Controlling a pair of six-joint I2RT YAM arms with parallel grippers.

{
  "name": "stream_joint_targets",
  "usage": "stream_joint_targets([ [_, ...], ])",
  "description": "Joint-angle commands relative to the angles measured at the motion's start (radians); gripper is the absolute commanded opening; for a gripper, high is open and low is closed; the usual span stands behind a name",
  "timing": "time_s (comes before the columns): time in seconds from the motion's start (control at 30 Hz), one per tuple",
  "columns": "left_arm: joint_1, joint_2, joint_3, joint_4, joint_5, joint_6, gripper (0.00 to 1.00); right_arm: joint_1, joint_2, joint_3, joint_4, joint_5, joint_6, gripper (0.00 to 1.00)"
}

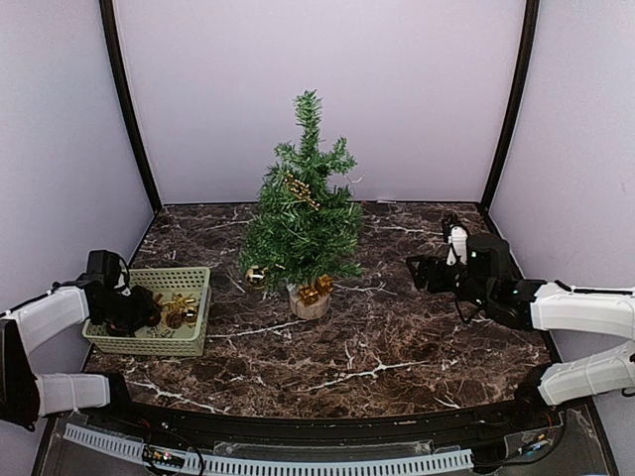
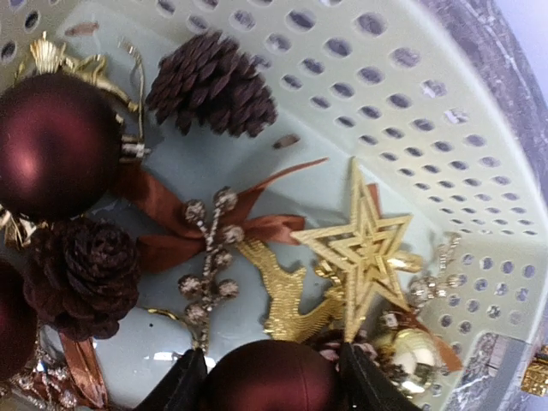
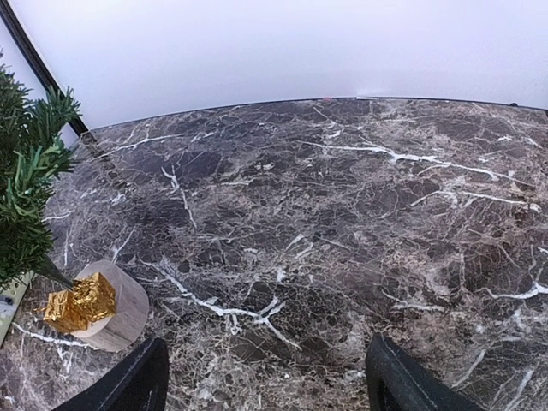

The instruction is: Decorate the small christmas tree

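Overhead, dark marble tabletop [image 1: 397,337] within pale lilac walls [image 1: 317,89]. Centred, small christmas tree [image 1: 303,213]; left gripper [image 2: 272,361] clasps a maroon bauble [image 2: 270,384], right gripper [image 3: 265,347] spread wide.

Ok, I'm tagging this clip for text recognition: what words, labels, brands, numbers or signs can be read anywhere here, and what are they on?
None can be read in any view.
The basket, the gold star, the dark red bauble held in the left pincer, the small christmas tree and the marble table show no lettering.
Small board at the near edge: any markings are too small to read.
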Motion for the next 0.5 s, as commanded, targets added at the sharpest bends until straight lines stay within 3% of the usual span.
stream_joint_targets([
  [0.0, -0.003, -0.106, 0.103, -0.09, 0.021, 0.022, 0.51, -0.006, -0.046, 0.008, 0.005, 0.008, 0.004, 0.8],
  [0.23, -0.002, -0.176, 0.233, -0.21, 0.097, 0.087, 0.51, -0.004, -0.098, 0.027, 0.02, -0.082, -0.024, 0.79],
  [0.47, -0.002, -0.243, 0.332, -0.232, 0.258, 0.225, 0.51, -0.004, -0.161, 0.018, 0.088, -0.279, -0.045, 0.78],
])
